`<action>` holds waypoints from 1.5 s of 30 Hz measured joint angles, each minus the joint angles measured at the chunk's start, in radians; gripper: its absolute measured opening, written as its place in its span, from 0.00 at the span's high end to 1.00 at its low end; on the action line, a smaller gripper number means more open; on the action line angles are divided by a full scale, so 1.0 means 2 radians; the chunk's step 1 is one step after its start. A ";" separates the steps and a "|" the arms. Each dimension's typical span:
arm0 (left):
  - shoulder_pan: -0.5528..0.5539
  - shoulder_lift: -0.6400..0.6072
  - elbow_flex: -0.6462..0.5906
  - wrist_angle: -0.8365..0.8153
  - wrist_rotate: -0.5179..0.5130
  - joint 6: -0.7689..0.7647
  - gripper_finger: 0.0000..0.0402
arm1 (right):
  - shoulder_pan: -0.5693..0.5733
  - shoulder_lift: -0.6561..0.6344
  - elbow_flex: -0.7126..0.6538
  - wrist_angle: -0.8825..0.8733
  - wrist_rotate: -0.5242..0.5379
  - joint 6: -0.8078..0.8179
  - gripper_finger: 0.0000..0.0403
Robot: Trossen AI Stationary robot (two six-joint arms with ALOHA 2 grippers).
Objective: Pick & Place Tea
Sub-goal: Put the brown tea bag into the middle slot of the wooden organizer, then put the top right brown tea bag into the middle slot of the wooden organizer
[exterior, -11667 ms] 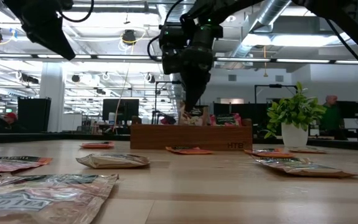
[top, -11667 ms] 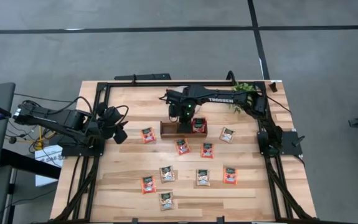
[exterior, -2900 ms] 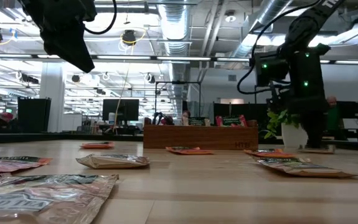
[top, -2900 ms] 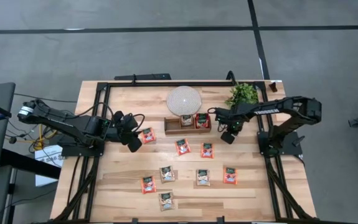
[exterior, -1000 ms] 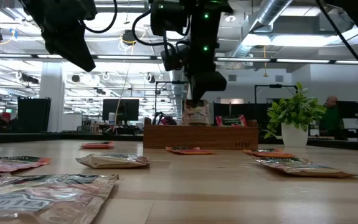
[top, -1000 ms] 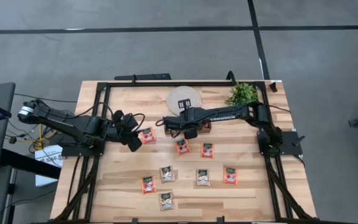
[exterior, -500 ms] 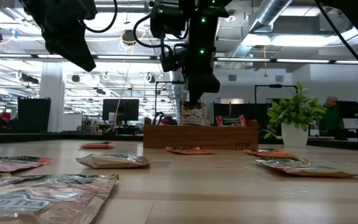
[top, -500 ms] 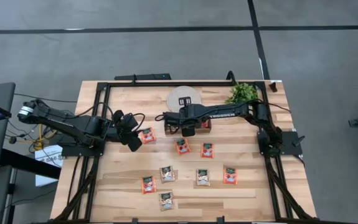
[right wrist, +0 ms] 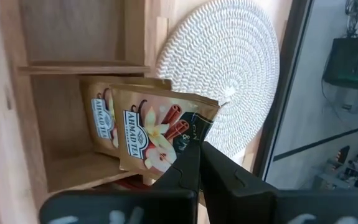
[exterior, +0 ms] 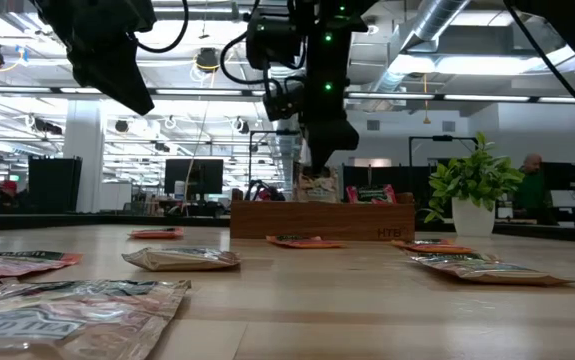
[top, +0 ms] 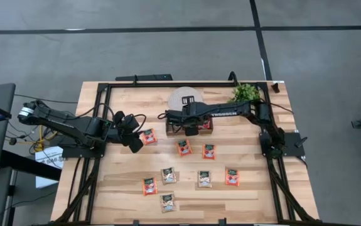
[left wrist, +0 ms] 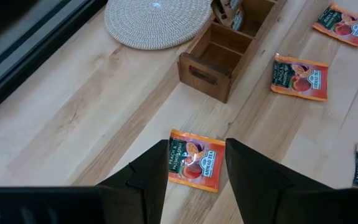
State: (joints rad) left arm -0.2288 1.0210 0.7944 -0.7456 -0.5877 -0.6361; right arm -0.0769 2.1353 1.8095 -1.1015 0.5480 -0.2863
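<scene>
Eight tea sachets [top: 204,179] lie loose on the table [top: 249,194] | my right gripper [right wrist: 198,163] pinches a tan sachet [right wrist: 146,129] into the tray's [exterior: 317,219] middle compartment, beside another | my left gripper [left wrist: 196,163], spread, hovers over a red sachet [left wrist: 195,160] left of the tray.

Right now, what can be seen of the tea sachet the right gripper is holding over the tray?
The held sachet is a flat, pale tan packet with a dark green band reading Ahmad Tea and a picture of a flower and cinnamon sticks. The right gripper is shut on its corner. It hangs inside the middle compartment of the wooden tray, in front of a second, similar sachet. The woven round mat lies just beyond the tray.
</scene>
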 joint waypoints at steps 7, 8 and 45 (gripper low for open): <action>0.000 0.000 0.000 0.000 0.000 0.000 0.62 | -0.004 0.000 0.000 0.003 -0.003 0.000 1.00; 0.000 0.000 0.000 0.000 0.000 0.000 0.62 | -0.004 0.000 0.000 0.003 -0.007 0.000 1.00; 0.000 0.000 0.000 0.001 0.000 0.000 0.62 | 0.011 -0.121 0.000 -0.104 -0.181 0.119 0.82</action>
State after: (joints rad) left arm -0.2291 1.0214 0.7944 -0.7433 -0.5873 -0.6363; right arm -0.0548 1.8925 1.8095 -1.3088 0.1851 -0.0493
